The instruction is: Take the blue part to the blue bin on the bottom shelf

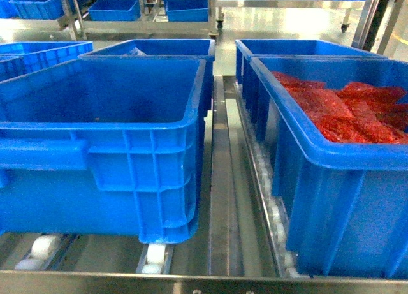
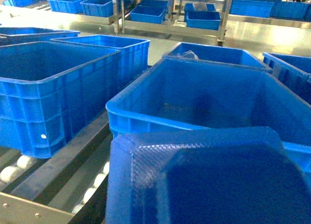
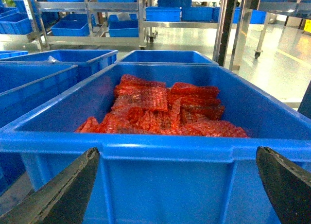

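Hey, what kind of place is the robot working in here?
Probably a warehouse or factory parts store: rows of blue bins on a steel roller rack, red bagged packets in one, more shelving racks behind.

You see a bright blue bin (image 1: 108,134) with ribbed sides, and beside it a blue crate (image 1: 344,198) of red, grid-patterned bags (image 3: 165,112). White rollers (image 1: 44,246) sit on the silvery steel shelf (image 1: 223,198). The right fingers (image 3: 63,195) are black.

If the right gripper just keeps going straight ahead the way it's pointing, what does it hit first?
Most likely the near wall of the blue crate holding red bags. The right gripper is open, its fingers spread to either side of that wall, which fills the view straight ahead. How near it is remains unclear.
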Motion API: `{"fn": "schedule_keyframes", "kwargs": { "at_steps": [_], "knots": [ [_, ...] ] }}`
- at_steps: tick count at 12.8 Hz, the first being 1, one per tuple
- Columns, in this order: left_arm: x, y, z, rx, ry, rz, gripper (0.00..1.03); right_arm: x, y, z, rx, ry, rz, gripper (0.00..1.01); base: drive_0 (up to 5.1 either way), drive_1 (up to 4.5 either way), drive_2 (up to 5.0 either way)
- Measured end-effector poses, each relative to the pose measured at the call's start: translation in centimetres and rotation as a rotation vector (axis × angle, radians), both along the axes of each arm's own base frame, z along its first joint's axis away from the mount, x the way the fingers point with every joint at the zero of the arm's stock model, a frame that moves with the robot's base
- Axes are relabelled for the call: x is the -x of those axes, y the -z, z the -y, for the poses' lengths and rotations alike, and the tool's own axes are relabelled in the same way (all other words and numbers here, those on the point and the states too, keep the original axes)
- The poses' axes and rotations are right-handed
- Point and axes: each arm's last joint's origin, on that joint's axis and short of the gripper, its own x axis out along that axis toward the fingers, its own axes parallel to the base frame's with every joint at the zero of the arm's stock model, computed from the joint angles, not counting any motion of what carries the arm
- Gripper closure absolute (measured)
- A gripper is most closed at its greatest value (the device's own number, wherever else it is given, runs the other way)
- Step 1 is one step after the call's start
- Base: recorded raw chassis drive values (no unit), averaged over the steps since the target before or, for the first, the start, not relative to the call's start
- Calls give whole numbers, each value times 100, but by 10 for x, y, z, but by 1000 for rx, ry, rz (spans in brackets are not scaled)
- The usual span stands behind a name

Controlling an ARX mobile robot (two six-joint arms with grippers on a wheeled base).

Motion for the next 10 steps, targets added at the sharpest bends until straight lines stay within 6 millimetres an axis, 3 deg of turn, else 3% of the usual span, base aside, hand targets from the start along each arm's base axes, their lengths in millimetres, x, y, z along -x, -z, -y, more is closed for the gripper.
{"fn": "schedule_keyframes", "kwargs": {
  "at_steps": [6,10],
  "knots": [
    [0,0,0,0,0,0,59,0,0,0,0,0,3,3,3,409,-403],
    [0,0,0,-1,0,-2,59,0,0,0,0,0,2,3,0,0,0]
  ]
}}
